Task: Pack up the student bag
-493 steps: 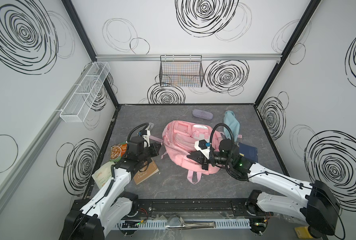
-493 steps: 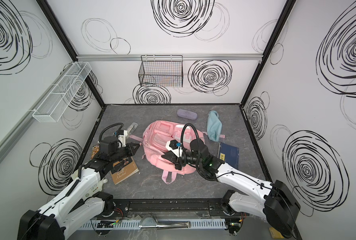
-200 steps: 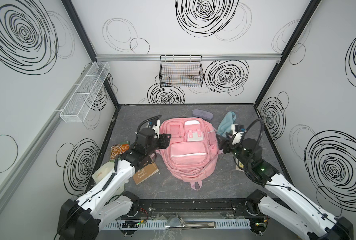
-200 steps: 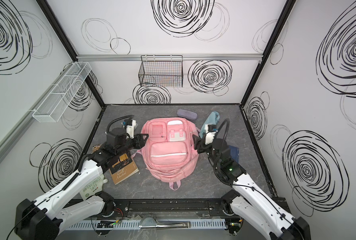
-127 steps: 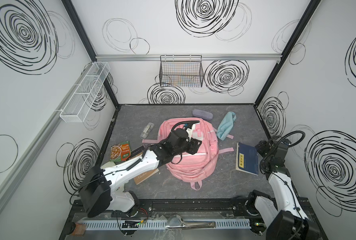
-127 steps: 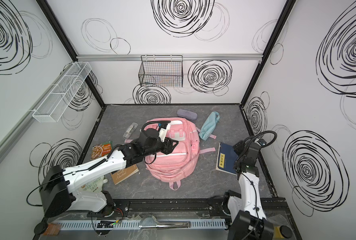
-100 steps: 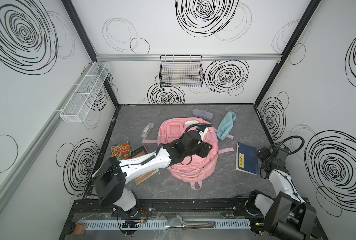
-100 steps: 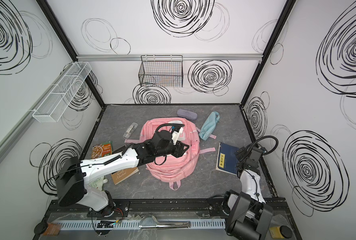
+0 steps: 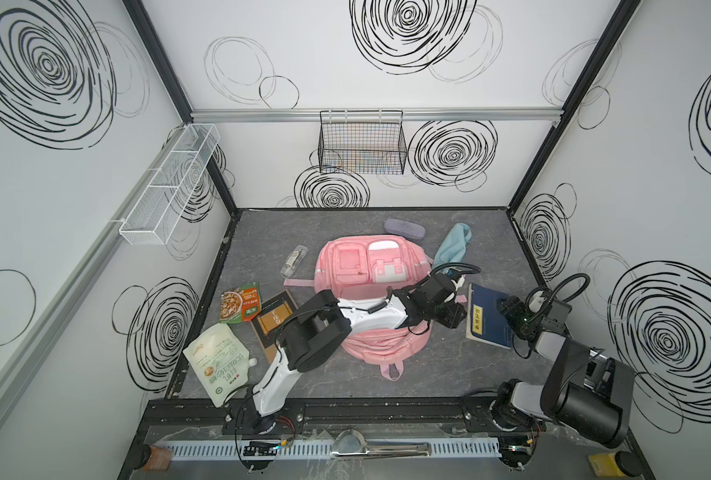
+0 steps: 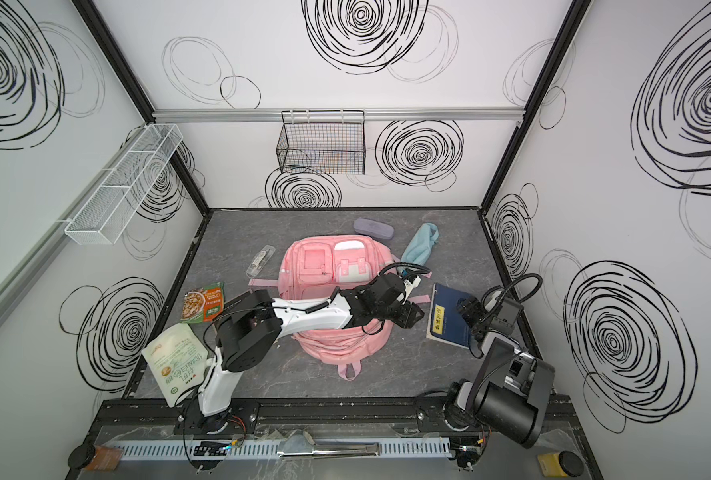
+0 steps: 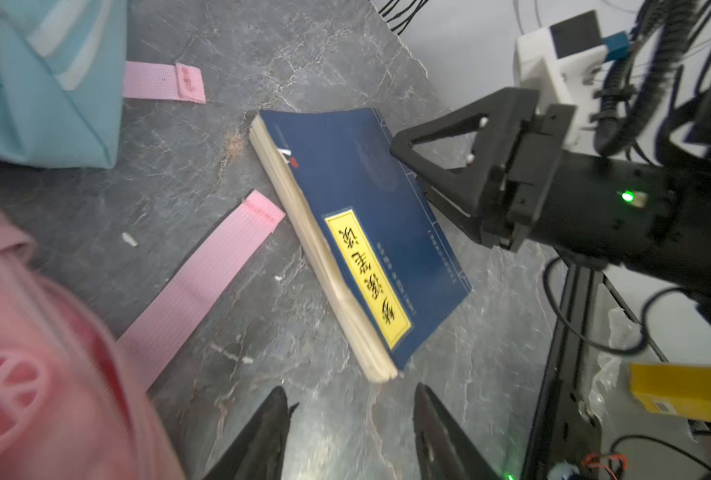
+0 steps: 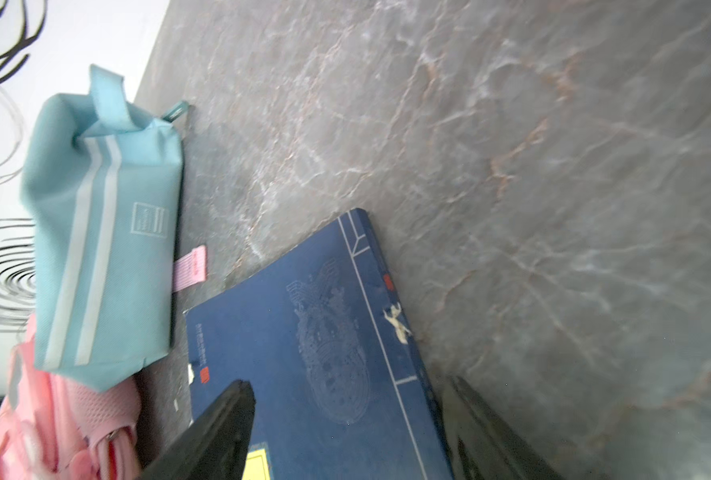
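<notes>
Top views show the table (image 9: 262, 232) with the pink student bag (image 9: 347, 266) in its middle. The blue book (image 9: 484, 320) lies right of it, long side front to back. Your right hand (image 12: 345, 386), wide and empty, hangs over it, nearer than your half-open, empty left hand (image 11: 350, 390).

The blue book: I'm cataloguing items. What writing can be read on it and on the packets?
Blue book, yellow label: black Chinese characters, not surely readable.
Its small white print: too small.
White pouch, green packet, brown book: print too small.
Nothing can be quoted.
</notes>
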